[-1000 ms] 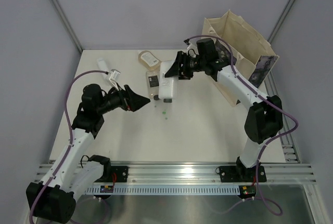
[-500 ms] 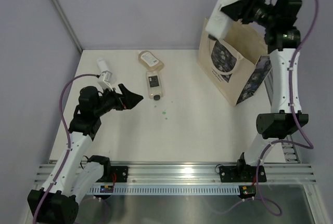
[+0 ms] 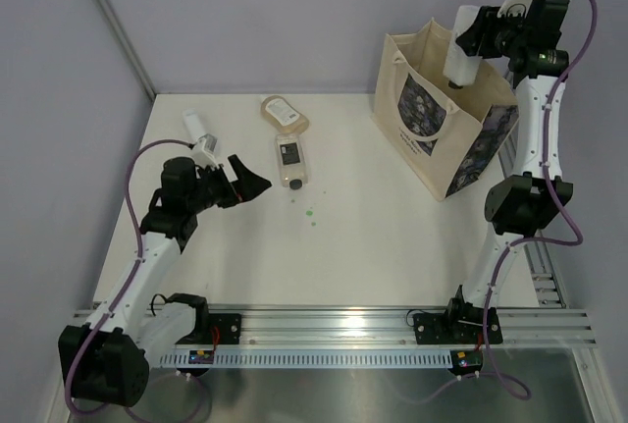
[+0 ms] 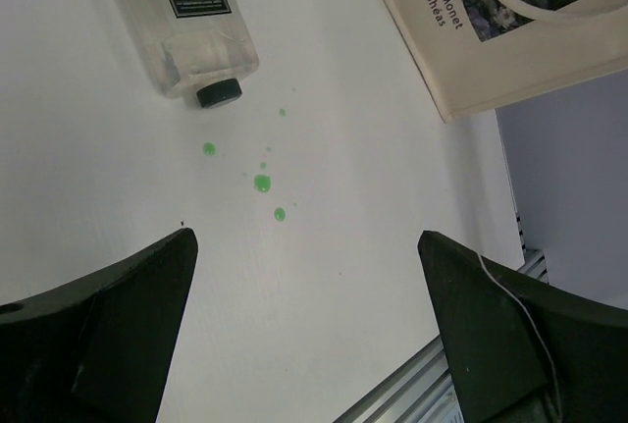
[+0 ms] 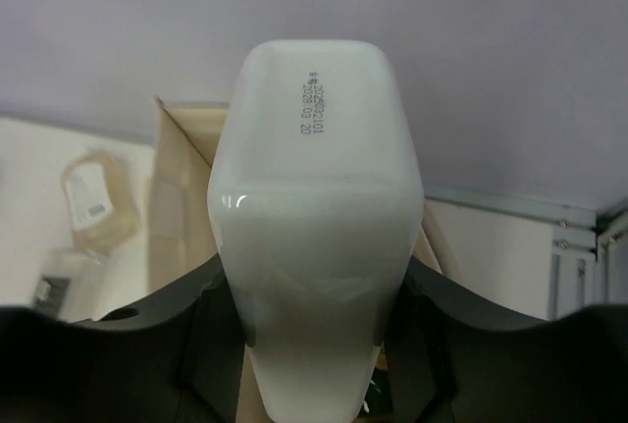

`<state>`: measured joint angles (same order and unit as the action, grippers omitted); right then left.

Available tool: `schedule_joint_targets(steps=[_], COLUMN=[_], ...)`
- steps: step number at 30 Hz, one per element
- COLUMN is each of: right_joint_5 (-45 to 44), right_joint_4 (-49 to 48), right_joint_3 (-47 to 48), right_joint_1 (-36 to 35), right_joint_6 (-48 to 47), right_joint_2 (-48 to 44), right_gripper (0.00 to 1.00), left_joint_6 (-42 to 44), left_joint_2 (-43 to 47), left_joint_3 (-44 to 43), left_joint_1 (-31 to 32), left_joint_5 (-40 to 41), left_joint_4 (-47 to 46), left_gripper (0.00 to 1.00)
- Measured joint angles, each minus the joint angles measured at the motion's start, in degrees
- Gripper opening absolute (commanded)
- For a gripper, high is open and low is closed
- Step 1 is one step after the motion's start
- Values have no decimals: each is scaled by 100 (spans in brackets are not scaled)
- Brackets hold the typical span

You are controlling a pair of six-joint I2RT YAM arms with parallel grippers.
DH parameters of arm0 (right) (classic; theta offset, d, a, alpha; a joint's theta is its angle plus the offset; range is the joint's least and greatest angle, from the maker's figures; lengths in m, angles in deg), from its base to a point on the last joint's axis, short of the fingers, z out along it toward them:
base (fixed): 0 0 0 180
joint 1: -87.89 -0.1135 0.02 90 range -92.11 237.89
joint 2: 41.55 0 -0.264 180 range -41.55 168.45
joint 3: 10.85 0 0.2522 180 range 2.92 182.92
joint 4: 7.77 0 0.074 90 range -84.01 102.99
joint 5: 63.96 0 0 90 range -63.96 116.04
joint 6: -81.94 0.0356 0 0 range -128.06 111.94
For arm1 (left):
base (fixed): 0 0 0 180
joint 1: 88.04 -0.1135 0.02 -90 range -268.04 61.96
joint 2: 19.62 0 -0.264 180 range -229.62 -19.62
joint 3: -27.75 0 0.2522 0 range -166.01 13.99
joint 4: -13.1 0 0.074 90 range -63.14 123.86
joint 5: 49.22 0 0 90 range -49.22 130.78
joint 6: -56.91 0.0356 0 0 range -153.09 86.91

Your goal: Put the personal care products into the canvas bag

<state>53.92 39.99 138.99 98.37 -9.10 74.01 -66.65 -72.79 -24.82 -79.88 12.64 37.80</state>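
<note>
Over the open top of the canvas bag (image 3: pixel 432 163) hangs the right claw (image 3: pixel 473 32). It holds a white tube (image 3: pixel 457 68). The claw squeezes the tube from both sides, and the tube points down at the bag's mouth. In the right wrist view the white tube (image 5: pixel 314 246) fills the middle, with a dark finger (image 5: pixel 147 344) pressed against each side. The bag's cream wall (image 5: pixel 182 178) shows behind it.

The bag stands up on the white table (image 3: pixel 373 246). It has dark flower pictures on its sides.

Far to the left of the bag is the left claw (image 3: pixel 245 183). Its two fingers are spread wide and nothing is between them. It points toward the bag.

Between that claw and the bag lies a clear bottle (image 3: pixel 290 161), flat on the table. Its black cap (image 4: pixel 218 94) points away from the back wall. Little green drops (image 4: pixel 262 183) dot the table just past the cap.

A beige pouch (image 3: pixel 283 112) lies flat too, left of the bag and closer to the back wall than the clear bottle.

Farthest left of the bag lies a small white-capped bottle (image 3: pixel 199 132), near the left claw.
</note>
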Motion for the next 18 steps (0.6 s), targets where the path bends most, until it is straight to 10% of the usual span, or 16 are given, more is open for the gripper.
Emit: schedule_joint_targets(steps=[7,11,18], right_joint_5=[254,275,304], right_joint_4=[1668,1930,1991], right_joint_3=[-164,-562,-820], right_joint_1=[-9,-9,-9], right_joint_6=[-2017,-2496,-2704], right_joint_2=[247,168,-269], right_gripper=[21,70,99], left_joint_6=[15,55,-7], left_joint_2=[-1040,-2076,-4183], left_joint_3=[-651,-1676,-3556], left_joint_1=[295,876,1582], left_joint_5=[435,1169,2855], left_joint_4=[188,610,1589], left_gripper=[96,96,96])
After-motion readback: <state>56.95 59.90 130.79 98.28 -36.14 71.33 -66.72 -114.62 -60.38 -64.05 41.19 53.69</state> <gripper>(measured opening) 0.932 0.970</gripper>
